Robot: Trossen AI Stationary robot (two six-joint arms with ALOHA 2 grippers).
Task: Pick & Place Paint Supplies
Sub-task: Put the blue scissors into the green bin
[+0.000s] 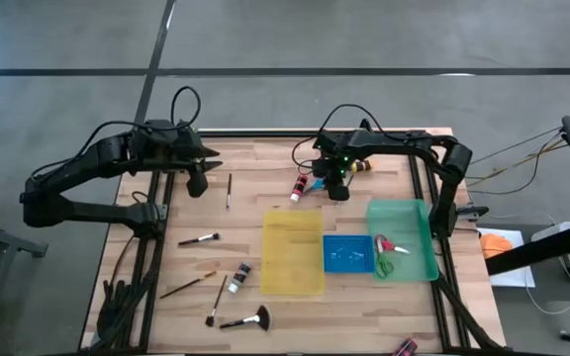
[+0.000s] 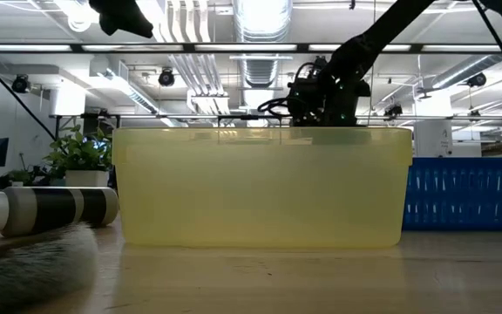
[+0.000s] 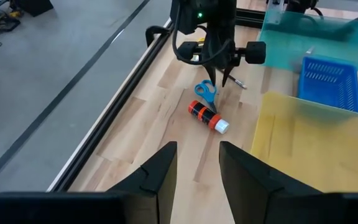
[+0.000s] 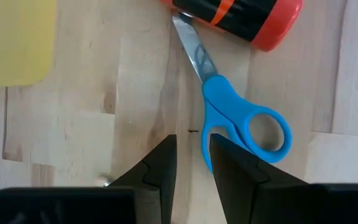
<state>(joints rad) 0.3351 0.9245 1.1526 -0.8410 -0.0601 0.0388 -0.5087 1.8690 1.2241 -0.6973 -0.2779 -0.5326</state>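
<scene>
**Sam:** Scissors with blue handles (image 4: 241, 121) lie flat on the wooden table (image 1: 245, 163), near the far edge. Their blades go under a red paint bottle (image 4: 238, 12) with a black and orange label.

**Mia:** Where is the right gripper (image 4: 191, 152)?

**Sam:** It hangs right over the blue scissors. Its two fingers are a little apart and hold nothing. One finger (image 4: 232, 165) is just beside the handle.

**Mia:** And the left gripper (image 3: 197, 165)?

**Sam:** It is up in the air on the left side of the table, well away from the scissors. Its fingers are apart too, and they are empty.

**Mia:** What else is on the table?

**Sam:** A yellow tray (image 1: 293, 252) sits in the middle. A small blue tray (image 1: 348, 254) is next to it, and a green tray (image 1: 402, 237) is next to that. Red scissors (image 1: 388, 244) and green scissors (image 1: 385, 264) lie in the green tray.

**Mia:** I see brushes!

**Sam:** Yes. A thin brush (image 1: 229, 189) lies near the left gripper. A black fan brush (image 1: 247, 319) lies by the near edge. A small dark bottle (image 1: 239, 276) lies just left of the yellow tray.

**Mia:** What is that green thing far away?

**Sam:** A leafy plant (image 2: 78, 155), seen in the low view.
</scene>
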